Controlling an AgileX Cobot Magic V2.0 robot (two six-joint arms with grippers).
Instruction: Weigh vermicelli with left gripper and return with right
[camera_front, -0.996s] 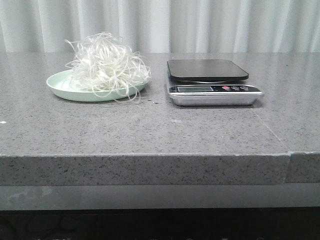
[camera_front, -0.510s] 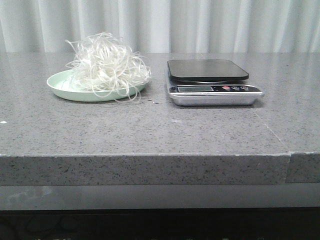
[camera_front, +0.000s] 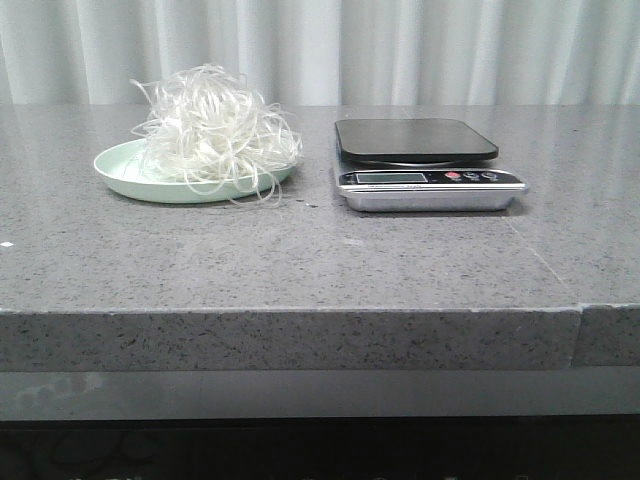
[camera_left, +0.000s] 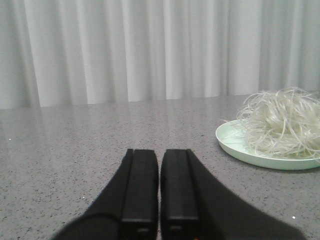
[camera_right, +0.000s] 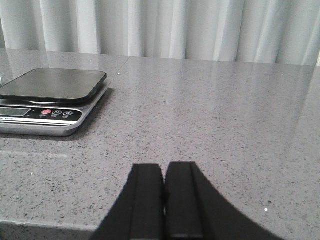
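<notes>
No change over the last second; vermicelli (camera_front: 213, 125) heaped on the green plate (camera_front: 120, 170), scale (camera_front: 420, 165) platform bare, which fits either before weighing or after return. Left pincer (camera_left: 159, 200) and right pincer (camera_right: 164, 200) both pressed together, holding nothing, above the tabletop (camera_front: 300, 260); scale display unreadable.

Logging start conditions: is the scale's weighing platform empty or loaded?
Empty. The scale has a bare dark platform in the front and right wrist views; the vermicelli is heaped on the green plate beside it.
</notes>
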